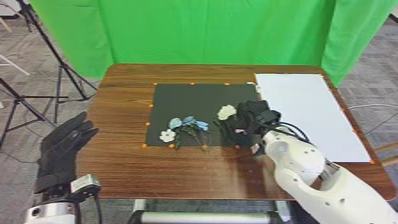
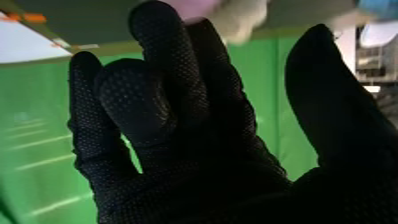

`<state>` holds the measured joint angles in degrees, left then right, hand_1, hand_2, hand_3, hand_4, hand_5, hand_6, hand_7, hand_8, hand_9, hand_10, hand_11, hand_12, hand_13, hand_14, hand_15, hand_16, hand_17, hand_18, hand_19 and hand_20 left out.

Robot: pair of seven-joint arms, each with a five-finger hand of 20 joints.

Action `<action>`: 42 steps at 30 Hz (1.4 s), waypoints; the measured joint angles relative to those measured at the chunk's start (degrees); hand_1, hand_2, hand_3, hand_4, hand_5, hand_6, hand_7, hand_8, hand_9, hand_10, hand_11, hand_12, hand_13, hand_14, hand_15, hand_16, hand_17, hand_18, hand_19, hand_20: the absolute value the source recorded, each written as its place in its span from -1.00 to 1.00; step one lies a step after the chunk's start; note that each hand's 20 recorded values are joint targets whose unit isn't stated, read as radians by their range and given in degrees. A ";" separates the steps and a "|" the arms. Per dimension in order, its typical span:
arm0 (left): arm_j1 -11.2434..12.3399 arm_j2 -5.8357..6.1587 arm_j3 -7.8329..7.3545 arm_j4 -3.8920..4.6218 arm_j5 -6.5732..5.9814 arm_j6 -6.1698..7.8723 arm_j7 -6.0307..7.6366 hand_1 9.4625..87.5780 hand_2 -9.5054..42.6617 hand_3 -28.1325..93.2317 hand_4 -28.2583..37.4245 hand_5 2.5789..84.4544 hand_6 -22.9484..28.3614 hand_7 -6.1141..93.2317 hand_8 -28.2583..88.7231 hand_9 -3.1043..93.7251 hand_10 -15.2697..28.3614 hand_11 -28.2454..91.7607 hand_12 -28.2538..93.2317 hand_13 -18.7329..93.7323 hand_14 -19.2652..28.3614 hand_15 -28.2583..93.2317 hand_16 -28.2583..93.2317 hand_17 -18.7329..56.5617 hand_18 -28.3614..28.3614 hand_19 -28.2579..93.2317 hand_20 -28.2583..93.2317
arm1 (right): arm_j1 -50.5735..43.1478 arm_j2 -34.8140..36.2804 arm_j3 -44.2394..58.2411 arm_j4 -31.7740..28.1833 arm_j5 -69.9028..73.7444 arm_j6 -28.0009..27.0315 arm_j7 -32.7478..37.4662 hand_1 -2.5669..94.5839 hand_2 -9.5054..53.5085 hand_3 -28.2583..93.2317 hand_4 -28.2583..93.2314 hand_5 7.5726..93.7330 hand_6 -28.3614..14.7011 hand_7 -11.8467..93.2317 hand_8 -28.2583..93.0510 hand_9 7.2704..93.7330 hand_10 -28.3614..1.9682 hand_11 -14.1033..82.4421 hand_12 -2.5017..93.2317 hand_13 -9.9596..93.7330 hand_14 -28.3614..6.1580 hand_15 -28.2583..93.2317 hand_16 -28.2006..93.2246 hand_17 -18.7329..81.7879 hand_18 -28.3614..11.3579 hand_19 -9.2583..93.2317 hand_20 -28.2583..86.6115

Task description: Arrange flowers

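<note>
The right hand [image 1: 254, 116], fingers loosely extended and thumb apart, is at the dark mat [image 1: 200, 95], with a cream flower [image 1: 226, 111] just to its left, blue flowers [image 1: 188, 121] and a small white flower [image 1: 167, 135] farther left, and the left hand [image 1: 60, 155], fingers straight, well beyond them.

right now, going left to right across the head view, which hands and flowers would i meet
Black-gloved left hand, small white flower, pale blue flowers, cream-white flower, black-gloved right hand.
</note>
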<state>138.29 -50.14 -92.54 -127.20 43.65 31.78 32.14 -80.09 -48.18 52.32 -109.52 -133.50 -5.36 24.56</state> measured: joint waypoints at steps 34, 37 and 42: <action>3.06 1.50 -1.23 0.00 2.20 4.37 -2.44 -0.58 -0.45 0.81 -0.78 -0.25 0.15 -0.56 -0.72 -0.27 0.55 0.06 -0.45 -0.25 0.90 0.51 -0.82 -0.74 0.77 0.44 -0.46 | -25.04 -4.50 34.92 -8.88 39.63 19.83 3.29 -0.64 -0.32 0.85 -0.92 -0.03 -0.10 -0.47 -0.72 -0.06 -0.52 -0.37 -0.67 -0.04 -0.66 0.26 -0.45 -0.40 -0.67 0.40 -0.54; 3.19 1.73 -1.09 0.01 1.50 5.06 -1.99 -0.58 -0.46 0.81 -0.77 -0.25 0.15 -0.56 -0.72 -0.28 0.53 0.05 -0.45 -0.25 0.90 0.50 -0.82 -0.75 0.76 0.43 -0.47 | -25.17 -4.49 34.91 -8.59 40.03 20.39 3.09 -0.64 -0.32 0.86 -0.92 -0.04 -0.10 -0.47 -0.72 -0.07 -0.52 -0.37 -0.67 -0.07 -0.68 0.24 -0.46 -0.44 -0.72 0.40 -0.53; 3.19 2.40 -0.46 0.05 0.40 6.12 -1.04 -0.58 -0.46 0.81 -0.78 -0.25 0.15 -0.56 -0.72 -0.29 0.52 0.04 -0.45 -0.27 0.88 0.48 -0.82 -0.77 0.74 0.40 -0.48 | -25.26 -4.35 34.43 -8.49 40.33 24.38 3.04 -0.64 -0.31 0.86 -0.92 -0.05 -0.10 -0.47 -0.72 -0.08 -0.51 -0.37 -0.67 -0.08 -0.69 0.23 -0.46 -0.47 -0.76 0.39 -0.53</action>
<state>141.48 -47.74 -93.00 -127.14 44.05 37.90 31.10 -105.36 -52.52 86.75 -118.01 -93.17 19.01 27.60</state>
